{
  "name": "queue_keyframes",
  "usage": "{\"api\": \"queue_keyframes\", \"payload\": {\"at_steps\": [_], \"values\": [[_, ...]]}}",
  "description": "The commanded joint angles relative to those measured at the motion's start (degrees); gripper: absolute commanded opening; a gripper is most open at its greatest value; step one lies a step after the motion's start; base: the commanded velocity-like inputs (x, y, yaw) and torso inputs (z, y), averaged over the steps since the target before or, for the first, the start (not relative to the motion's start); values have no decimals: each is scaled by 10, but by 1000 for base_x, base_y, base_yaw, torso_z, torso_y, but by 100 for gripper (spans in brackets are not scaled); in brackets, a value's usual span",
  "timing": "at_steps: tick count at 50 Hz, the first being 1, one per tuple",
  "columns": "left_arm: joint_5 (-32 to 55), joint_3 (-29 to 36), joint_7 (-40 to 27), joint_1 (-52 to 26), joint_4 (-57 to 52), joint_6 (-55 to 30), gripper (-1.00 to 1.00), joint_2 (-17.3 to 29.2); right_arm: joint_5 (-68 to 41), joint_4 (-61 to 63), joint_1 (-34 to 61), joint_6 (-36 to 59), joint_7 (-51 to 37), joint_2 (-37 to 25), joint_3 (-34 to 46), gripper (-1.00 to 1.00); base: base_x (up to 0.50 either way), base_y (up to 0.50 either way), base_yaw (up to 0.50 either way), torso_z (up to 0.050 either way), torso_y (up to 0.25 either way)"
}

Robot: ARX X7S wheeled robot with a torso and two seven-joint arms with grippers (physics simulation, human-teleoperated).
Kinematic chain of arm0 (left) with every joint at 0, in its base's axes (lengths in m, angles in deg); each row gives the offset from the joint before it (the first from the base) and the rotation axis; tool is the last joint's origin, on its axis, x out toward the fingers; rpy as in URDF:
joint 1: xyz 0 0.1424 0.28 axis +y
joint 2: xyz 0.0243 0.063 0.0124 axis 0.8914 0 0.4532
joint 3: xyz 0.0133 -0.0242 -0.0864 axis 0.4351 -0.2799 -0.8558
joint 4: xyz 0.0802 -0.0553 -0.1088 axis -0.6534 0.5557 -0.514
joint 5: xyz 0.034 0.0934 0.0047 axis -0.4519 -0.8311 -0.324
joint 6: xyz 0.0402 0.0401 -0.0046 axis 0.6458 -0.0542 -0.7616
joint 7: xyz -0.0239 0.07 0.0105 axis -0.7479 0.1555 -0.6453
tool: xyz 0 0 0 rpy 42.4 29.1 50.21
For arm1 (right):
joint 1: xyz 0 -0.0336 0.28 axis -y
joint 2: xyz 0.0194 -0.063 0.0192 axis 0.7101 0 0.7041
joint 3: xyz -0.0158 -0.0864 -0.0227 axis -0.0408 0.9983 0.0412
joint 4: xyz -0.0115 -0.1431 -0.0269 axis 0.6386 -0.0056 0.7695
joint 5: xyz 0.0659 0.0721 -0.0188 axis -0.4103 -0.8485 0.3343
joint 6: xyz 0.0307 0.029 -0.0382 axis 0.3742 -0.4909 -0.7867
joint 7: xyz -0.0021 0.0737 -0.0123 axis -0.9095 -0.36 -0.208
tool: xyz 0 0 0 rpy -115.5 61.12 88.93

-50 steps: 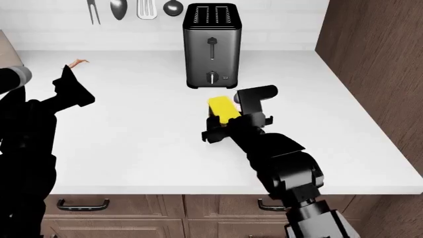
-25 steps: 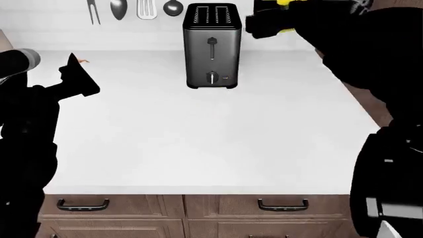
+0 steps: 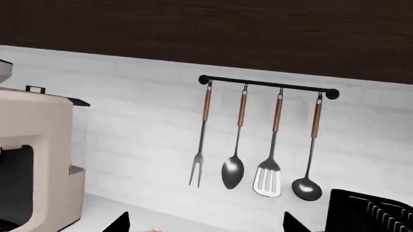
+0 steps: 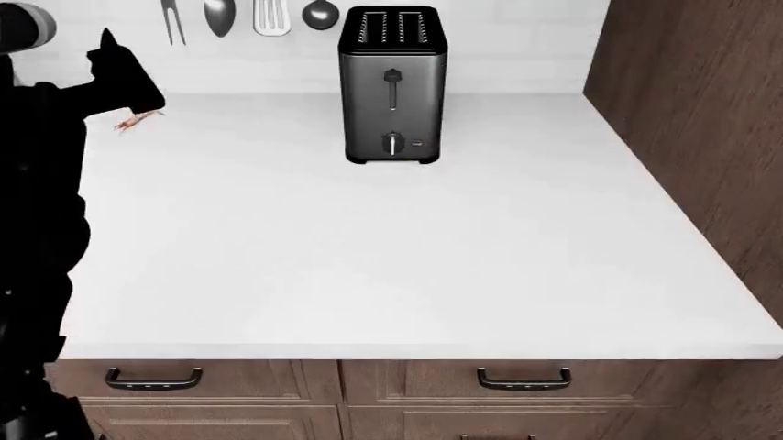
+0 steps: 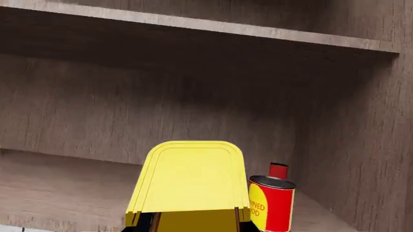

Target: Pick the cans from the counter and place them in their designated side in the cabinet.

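Yellow lid first: the yellow-topped can (image 5: pixel 187 181) fills the lower middle of the right wrist view, its flat top turned toward the camera and its dark olive side just showing at the bottom edge. It sits so close to the lens, in front of an open wooden cabinet (image 5: pixel 161 92), that I judge the right claw to be clenched on it, though only the fingertips of that claw are visible. Its long axis seems to run away from the camera toward the cabinet's back wall, top end nearest; I cannot tell how much it tilts.

Just beside it, at lower right of that view, the red and yellow can (image 5: pixel 271 203) stands upright on the shelf (image 5: pixel 58 188) near the right side wall, dark grey top up.

Both cans look rigid and light, with smooth walls that could slip; a hold across the middle of the body seems safest.

Neither can remains on the white table (image 4: pixel 367 247) in the head view, only the steel toaster (image 4: pixel 391 84) and a small orange-brown item. The left claw (image 4: pixel 123 69) hangs at the upper left; whether it is released or clenched I cannot tell.
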Motion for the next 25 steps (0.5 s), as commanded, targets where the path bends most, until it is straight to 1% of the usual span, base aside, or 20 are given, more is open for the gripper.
{"api": "queue_keyframes", "payload": {"at_steps": [1,8,12,25], "values": [[-41,36,9,-70,88,38,100,10,239,-152,82,-42,81,59,-91,-100,0,0,0,0,0],[-66,52,15,-87,134,84,100,10,241,-140,82,18,89,60,-62,-100,0,0,0,0,0],[-75,57,15,-93,146,98,100,11,271,-127,82,49,107,60,-72,-100,0,0,0,0,0],[-96,71,11,-93,157,120,100,18,271,-127,82,49,107,60,-72,-100,0,0,0,0,0]]}}
